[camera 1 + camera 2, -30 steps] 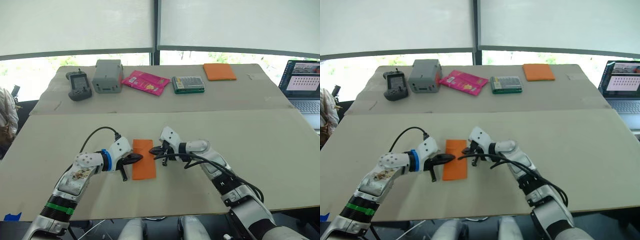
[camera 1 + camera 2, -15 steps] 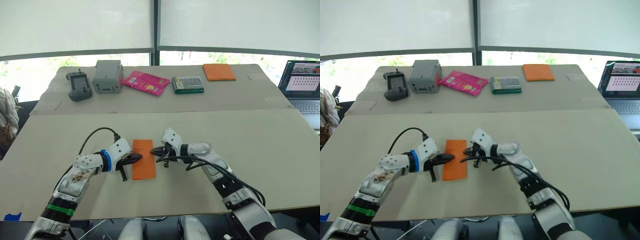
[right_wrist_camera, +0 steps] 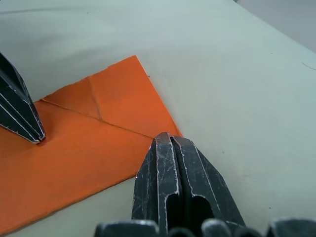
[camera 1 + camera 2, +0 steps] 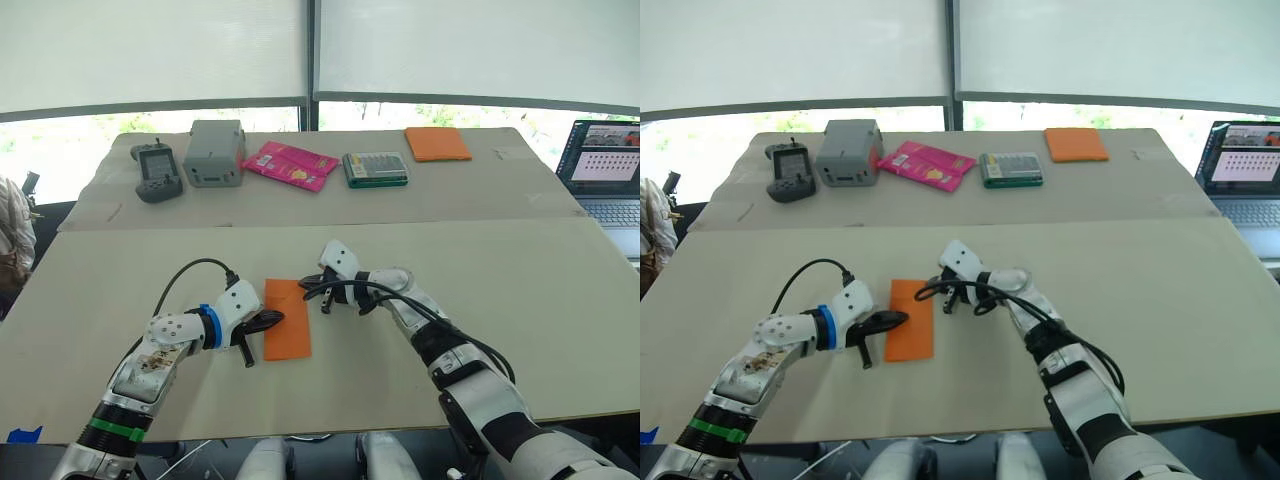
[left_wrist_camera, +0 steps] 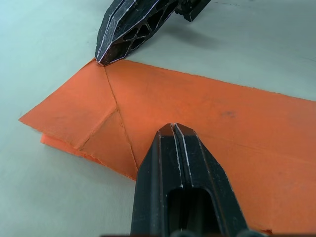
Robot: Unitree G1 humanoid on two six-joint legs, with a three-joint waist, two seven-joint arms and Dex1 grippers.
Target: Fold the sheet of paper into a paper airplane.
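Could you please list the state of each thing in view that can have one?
sheet of paper: folded into a narrow strip, creased, flat on the table.
left gripper: shut, tip pressing the paper's middle.
right gripper: shut, tip at the paper's far right corner.
laptop: open, screen lit.
orange pad: flat on the far table.

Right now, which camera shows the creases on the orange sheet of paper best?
The left wrist view: the sheet of paper lies close, its creases plain. The right wrist view shows one corner and crease; the eye views show a flat orange strip.
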